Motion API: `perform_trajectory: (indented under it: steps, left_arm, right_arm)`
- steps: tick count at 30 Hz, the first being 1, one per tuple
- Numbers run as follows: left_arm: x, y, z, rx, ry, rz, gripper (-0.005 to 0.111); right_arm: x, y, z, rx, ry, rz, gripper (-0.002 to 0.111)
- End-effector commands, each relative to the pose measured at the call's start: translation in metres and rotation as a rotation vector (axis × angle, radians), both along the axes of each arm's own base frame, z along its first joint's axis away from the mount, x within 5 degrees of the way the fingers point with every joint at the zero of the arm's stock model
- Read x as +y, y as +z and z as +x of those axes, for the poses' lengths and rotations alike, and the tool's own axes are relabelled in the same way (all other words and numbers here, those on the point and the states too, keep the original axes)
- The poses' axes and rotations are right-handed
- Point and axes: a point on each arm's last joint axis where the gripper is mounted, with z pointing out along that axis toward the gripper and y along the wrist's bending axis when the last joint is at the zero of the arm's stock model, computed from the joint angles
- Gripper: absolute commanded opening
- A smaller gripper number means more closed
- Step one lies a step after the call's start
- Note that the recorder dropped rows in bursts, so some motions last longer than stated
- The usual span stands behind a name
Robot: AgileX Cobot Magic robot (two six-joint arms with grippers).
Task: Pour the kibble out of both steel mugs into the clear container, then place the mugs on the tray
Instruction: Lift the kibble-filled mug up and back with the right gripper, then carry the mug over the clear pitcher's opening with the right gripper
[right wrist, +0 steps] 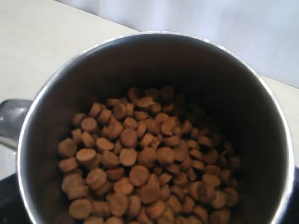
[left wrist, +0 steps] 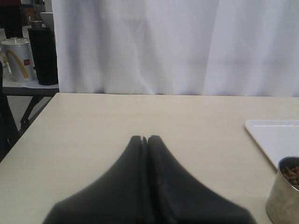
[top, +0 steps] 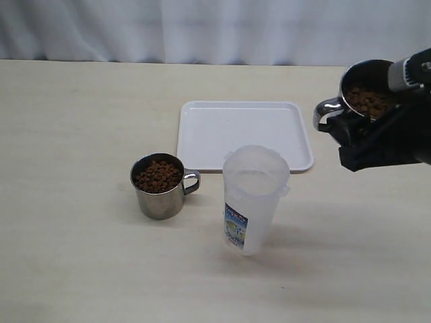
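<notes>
One steel mug (top: 159, 188) stands on the table left of the clear container (top: 254, 198), full of kibble (top: 157, 175), handle towards the container. The white tray (top: 246, 134) lies behind them with nothing on it. My right gripper (top: 353, 131) is shut on the second steel mug (top: 367, 91), held in the air to the right of the tray and tilted slightly; its kibble (right wrist: 145, 158) fills the right wrist view. My left gripper (left wrist: 145, 138) is shut and holds nothing, well above the table, with the standing mug (left wrist: 284, 193) and the tray's corner (left wrist: 275, 137) ahead on one side.
A white curtain hangs behind the table. In the left wrist view the table's side edge (left wrist: 28, 128) shows, and beyond it a second table bears a white cup (left wrist: 18, 60) and a black cylinder (left wrist: 44, 56).
</notes>
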Motion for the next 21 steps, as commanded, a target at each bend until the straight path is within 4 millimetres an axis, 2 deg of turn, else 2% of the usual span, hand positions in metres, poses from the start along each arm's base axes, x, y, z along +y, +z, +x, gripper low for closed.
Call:
perform_trajectory:
  steps: [1, 8, 13, 21]
  left_arm:
    - [-0.001, 0.0, 0.0, -0.012, -0.008, 0.0, 0.0]
    - [-0.001, 0.0, 0.0, -0.012, -0.009, -0.003, 0.0]
    - [-0.001, 0.0, 0.0, -0.012, -0.009, -0.003, 0.0]
    - [-0.001, 0.0, 0.0, -0.012, -0.009, -0.003, 0.0]
  right_arm:
    - [0.012, 0.017, -0.002, -0.046, 0.034, -0.021, 0.004]
    - [0.025, 0.029, 0.003, -0.053, -0.011, -0.148, 0.004]
    - [0.043, 0.017, 0.009, -0.087, 0.059, -0.277, 0.004]
    - [0.05, 0.009, 0.018, -0.136, 0.096, -0.377, 0.004]
